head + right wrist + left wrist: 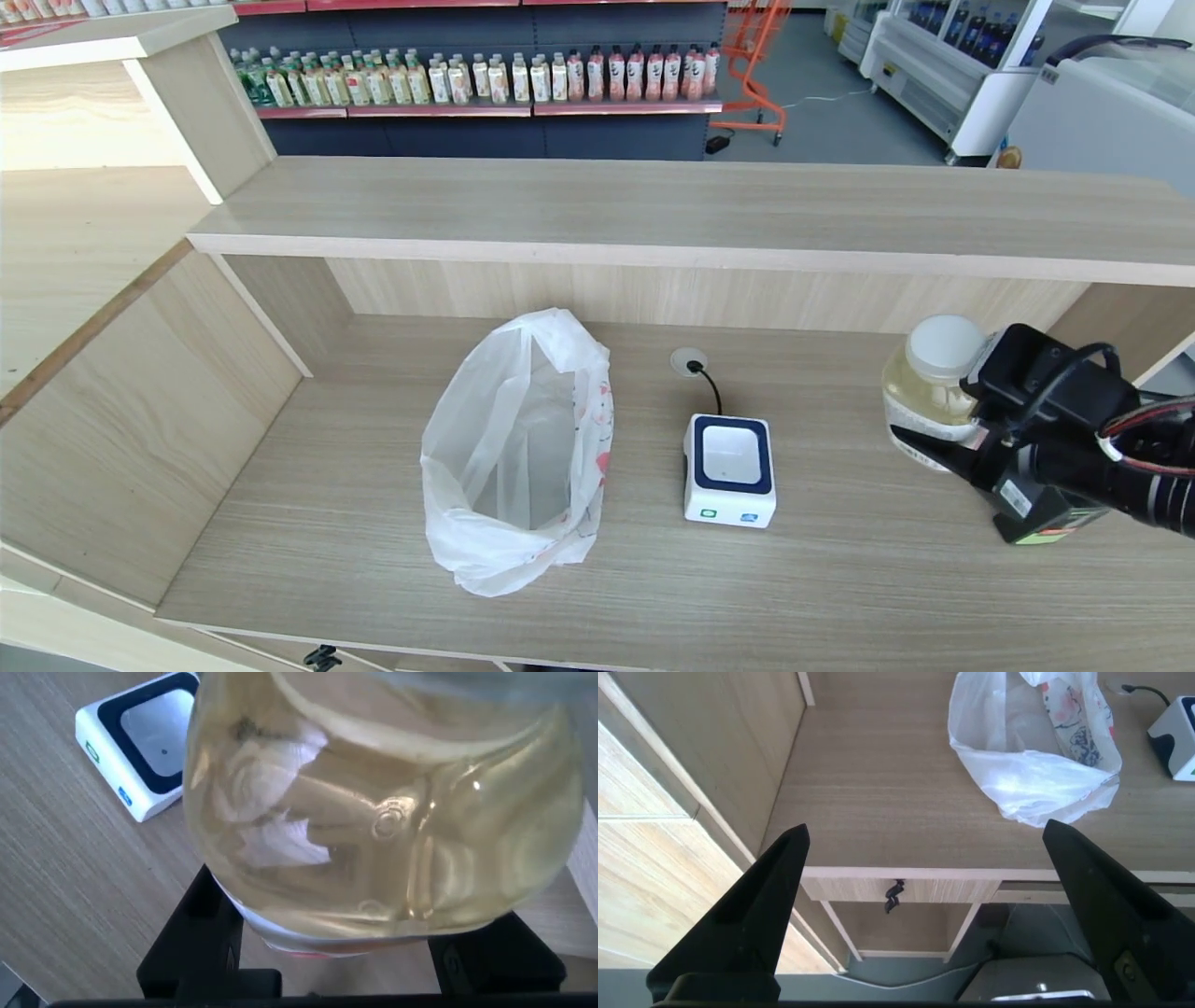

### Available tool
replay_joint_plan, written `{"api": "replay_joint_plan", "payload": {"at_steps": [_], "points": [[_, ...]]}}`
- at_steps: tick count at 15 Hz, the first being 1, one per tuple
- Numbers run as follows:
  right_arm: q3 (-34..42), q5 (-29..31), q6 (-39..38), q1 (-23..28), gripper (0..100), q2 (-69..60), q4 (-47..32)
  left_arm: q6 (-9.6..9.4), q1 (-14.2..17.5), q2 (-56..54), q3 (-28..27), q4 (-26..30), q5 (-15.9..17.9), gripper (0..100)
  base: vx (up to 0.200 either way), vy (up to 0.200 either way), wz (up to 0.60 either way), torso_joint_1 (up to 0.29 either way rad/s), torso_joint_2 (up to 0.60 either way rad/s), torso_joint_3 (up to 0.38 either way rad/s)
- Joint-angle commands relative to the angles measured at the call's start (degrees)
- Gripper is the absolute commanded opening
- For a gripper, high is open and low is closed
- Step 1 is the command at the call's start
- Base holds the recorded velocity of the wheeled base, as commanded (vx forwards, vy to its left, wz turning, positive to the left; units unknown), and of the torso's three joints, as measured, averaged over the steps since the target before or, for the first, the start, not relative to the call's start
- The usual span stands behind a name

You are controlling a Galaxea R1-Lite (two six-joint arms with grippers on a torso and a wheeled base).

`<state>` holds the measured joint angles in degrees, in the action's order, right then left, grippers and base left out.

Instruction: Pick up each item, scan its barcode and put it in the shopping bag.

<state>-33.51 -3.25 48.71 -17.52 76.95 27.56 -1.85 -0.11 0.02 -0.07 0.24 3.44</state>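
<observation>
Liquid, pale yellow with light pieces floating in it, fills most of the jar [926, 387], so we judge it heavy for its size, with contents that would slosh if it were swung or tipped fast. The wall is clear and smooth, rigid and probably slick; we cannot tell glass from hard plastic, so we would treat it as breakable. A broad white lid [945, 343] caps it. It is upright at the right side of the counter [840, 579], and we cannot tell whether its base touches the wood. The right gripper [938, 431] has its jaws pinching the jar low on its round body, one on each side, which we think is the sound place to hold: the belly is the widest part and the grip sits under most of the weight, whereas the lid might turn or lift. The scanner [729, 469] lies near, at mid-counter, with the open white shopping bag [518, 457] just beyond it to the left. The left gripper [926, 833] hangs off the counter's near left corner, jaws spread and holding nothing.
</observation>
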Motion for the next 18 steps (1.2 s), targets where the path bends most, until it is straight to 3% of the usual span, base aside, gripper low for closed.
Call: {"api": "replay_joint_plan", "payload": {"at_steps": [1, 11, 18], "points": [[-1.47, -3.07, -0.11, 0.2, 0, 4.79, 0.03, 0.01, 0.02, 0.06, -0.01, 0.02, -0.01, 100, 0.0, 0.0, 0.0, 0.0, 0.0, 0.0], [-0.15, -15.99, 4.02, 0.2, 0, 14.02, 9.35, 0.01, 0.02, 0.06, -0.01, 0.02, -0.01, 100, 0.0, 0.0, 0.0, 0.0, 0.0, 0.0], [-0.15, -28.65, 9.47, 3.54, 0, 27.55, 26.58, 0.01, 0.02, 0.06, -0.01, 0.02, -0.01, 100, 0.0, 0.0, 0.0, 0.0, 0.0, 0.0]]}}
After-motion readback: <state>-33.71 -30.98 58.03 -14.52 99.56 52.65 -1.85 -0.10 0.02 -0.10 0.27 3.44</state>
